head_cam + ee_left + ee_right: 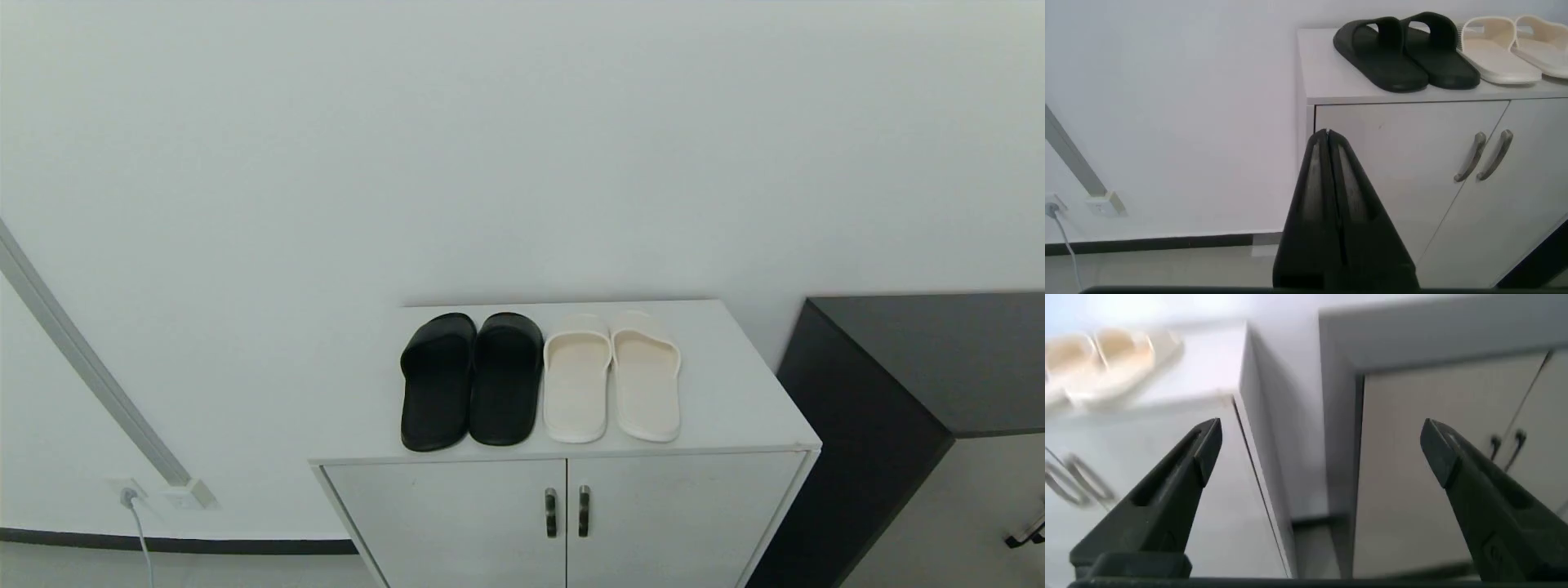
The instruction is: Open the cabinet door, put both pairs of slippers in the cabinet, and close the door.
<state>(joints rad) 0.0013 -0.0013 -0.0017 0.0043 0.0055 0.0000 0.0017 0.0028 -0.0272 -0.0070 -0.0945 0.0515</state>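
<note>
Left pincer [1328,147] pressed together, right pincer [1321,434] spread; door [457,514] shut, black slippers [471,380] and white slippers [611,377] on cabinet [735,392]: nothing done yet.

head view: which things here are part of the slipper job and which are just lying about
Job: black slippers, white slippers, white cabinet, its shut doors, door handles.
Just there: dark unit on the right, wall socket with plug, wall conduit.
</note>
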